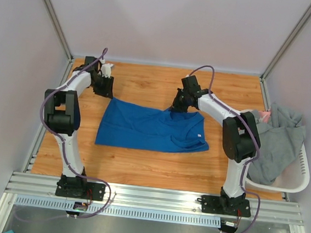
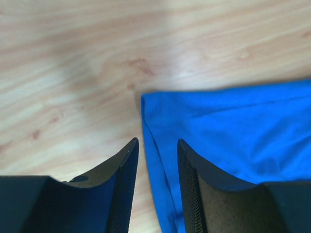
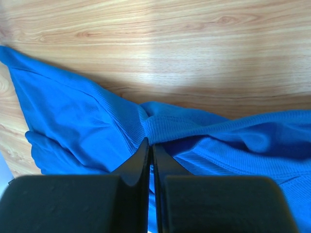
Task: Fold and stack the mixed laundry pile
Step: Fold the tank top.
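Your left claw [image 2: 156,141] fills the bottom of its wrist view with its two jaws standing apart. Nothing is clamped between them. Bare desk [image 2: 97,58] shows in the gap, and the far-left corner of the blue garment [image 2: 233,126] lies just ahead of the gap. From the top camera, this claw sits just beyond that same corner.

Your right claw [image 3: 150,141] has its two jaws pressed together. A raised ridge of the blue garment is gathered at their tips, so it reads as pinched on the cloth. The folds run out from that pinch to both sides. From above, the grip is at the blue garment's far edge, toward its right end.

You have one blue garment on the desk. It is spread mostly flat between the two arms, with a small wrinkled patch near its right end.

Well off to the right of the blue garment, at the desk's edge, stands one white basket [image 1: 298,182]. One grey garment [image 1: 280,142] is heaped in it and draped over its rim. One scrap of pink cloth [image 1: 266,114] peeks out at the heap's far-left side.
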Available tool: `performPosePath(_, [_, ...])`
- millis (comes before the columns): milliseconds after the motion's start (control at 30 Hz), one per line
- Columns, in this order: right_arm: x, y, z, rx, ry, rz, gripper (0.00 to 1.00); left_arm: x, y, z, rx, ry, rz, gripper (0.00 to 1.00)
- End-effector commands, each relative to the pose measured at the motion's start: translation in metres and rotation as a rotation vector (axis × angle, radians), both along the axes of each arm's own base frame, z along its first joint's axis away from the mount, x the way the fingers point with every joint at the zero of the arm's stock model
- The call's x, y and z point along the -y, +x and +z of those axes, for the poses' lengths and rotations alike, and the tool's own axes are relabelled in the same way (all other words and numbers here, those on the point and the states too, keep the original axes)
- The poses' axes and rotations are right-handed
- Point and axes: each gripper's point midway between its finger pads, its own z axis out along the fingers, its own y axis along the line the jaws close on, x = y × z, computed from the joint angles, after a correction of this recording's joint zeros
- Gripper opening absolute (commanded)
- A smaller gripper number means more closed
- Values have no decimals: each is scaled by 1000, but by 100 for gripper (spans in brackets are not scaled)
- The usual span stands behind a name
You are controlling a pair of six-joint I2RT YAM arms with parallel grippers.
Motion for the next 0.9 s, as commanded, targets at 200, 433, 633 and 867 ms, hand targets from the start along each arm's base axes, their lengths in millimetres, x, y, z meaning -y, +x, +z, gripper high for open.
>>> performPosePath(200, [-8, 16, 5, 42, 17, 3, 0, 4, 23, -16, -13, 11, 45, 43])
performPosePath(433, [-8, 19, 5, 43, 14, 4, 0, 4, 28, -24, -22, 25, 59, 41])
performPosePath(633, [-8, 18, 3, 37, 14, 3, 0, 3, 31, -33, -40, 29, 79, 40])
performPosePath(867, [-8, 17, 3, 38, 10, 3, 0, 24, 24, -37, -68, 10, 20, 7])
